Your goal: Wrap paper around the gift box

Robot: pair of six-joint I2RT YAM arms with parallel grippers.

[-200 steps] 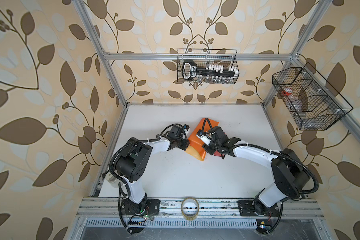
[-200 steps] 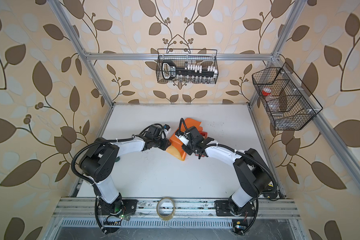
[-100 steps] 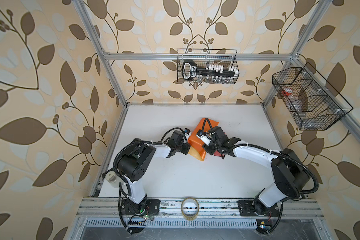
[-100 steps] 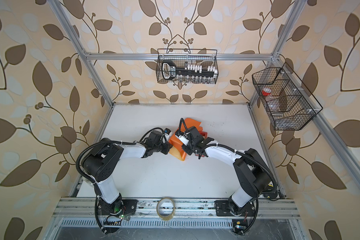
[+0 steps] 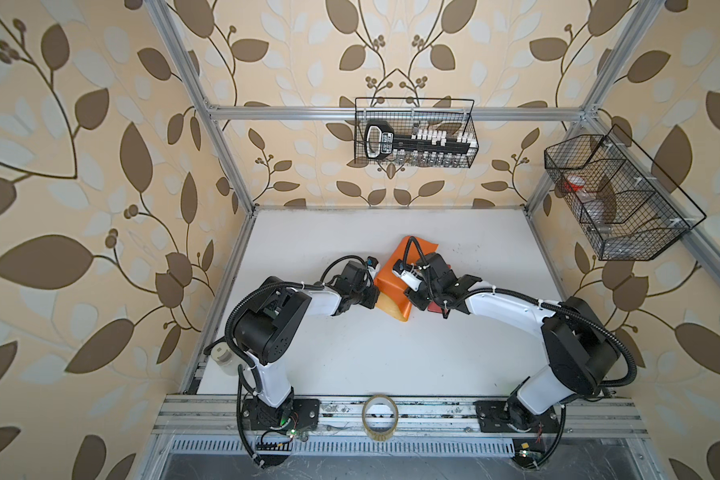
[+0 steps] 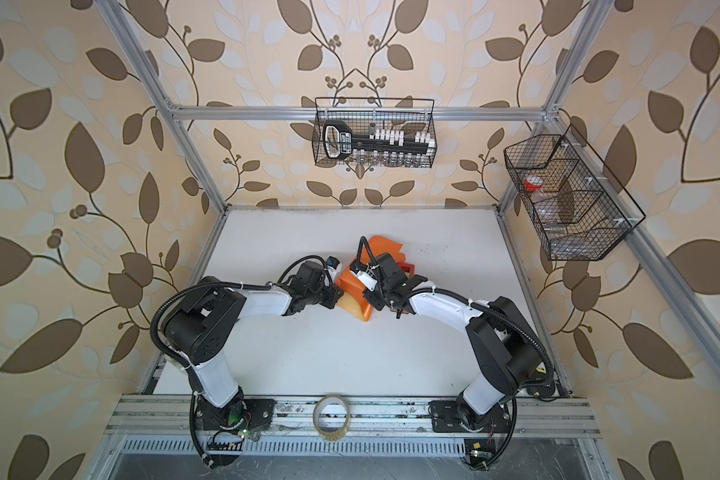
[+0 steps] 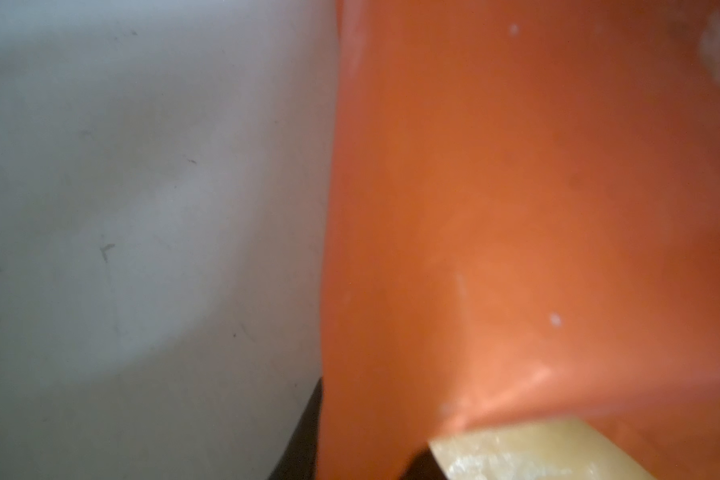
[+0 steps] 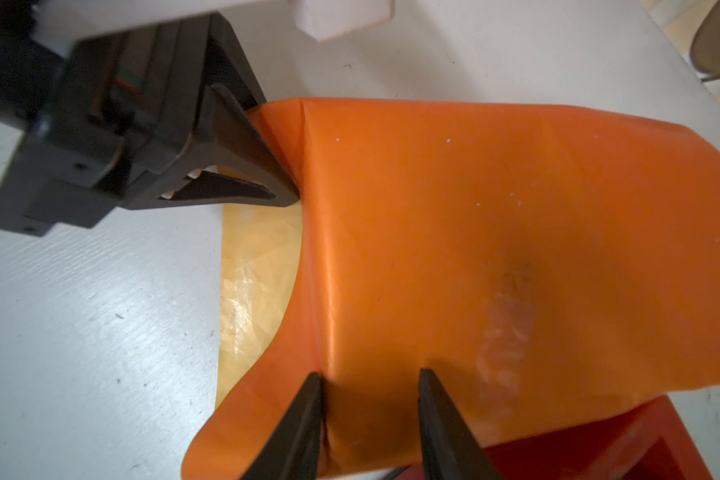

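White table [image 5: 391, 357], leaf-print walls: orange paper [image 5: 391, 277] humped mid-table betw. two arms.
Tan underside shows by L gripper [image 8: 282, 198]; its tips at paper's edge fold, can't tell if clamped or apart; R gripper [image 8: 370, 372] fingers apart, tips pressed on orange face; red tape dispenser [image 8: 599, 449] partly under paper's edge; tape roll [image 5: 380, 417] on front rail.

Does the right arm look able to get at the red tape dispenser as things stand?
Probably yes. The red tape dispenser lies close beside the right gripper, with nothing between them. Only an edge of the orange paper hangs over part of it, so the gripper might catch that.
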